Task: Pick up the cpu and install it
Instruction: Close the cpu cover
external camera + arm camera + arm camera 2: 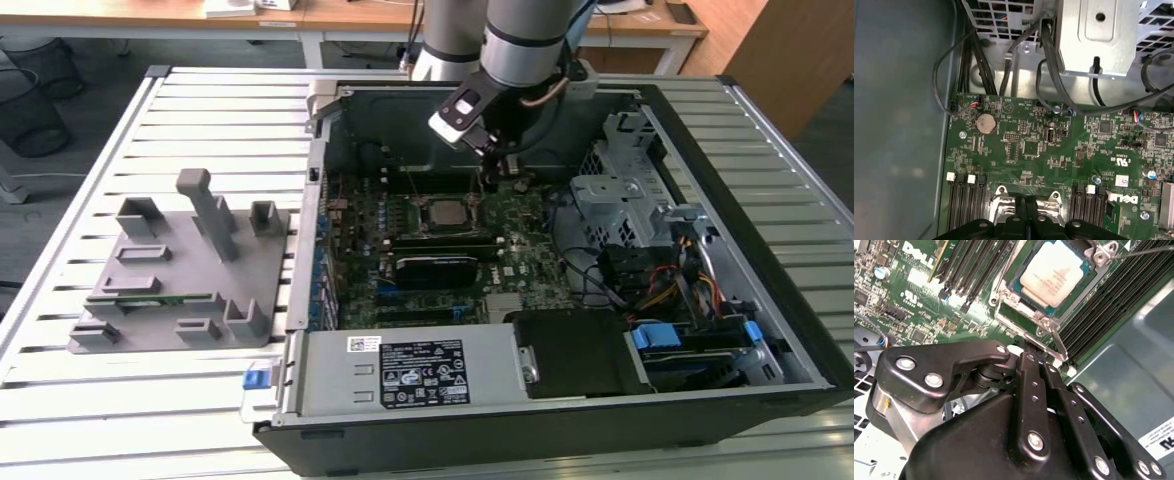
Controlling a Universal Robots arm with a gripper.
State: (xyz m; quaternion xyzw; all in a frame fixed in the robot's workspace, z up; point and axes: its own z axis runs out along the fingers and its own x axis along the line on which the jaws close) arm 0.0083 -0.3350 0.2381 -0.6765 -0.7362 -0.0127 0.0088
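One grey plastic fixture (180, 265) stands on the slatted table (214, 110) at the exterior view's left, right beside the open computer case (534, 440). Inside the case the cpu (445, 212) lies flat on the green board (534, 215), silver top up. In the second wrist view the cpu (1056, 272) sits within its metal socket (1046, 326). My gripper (497, 178) hovers just beside that socket toward the exterior view's right, fingers pressed together on nothing. I judge the cpu light, stiff and thin, with a smooth, slippery top and a delicate underside. The place to take hold of it is two opposite green edges, kept level.
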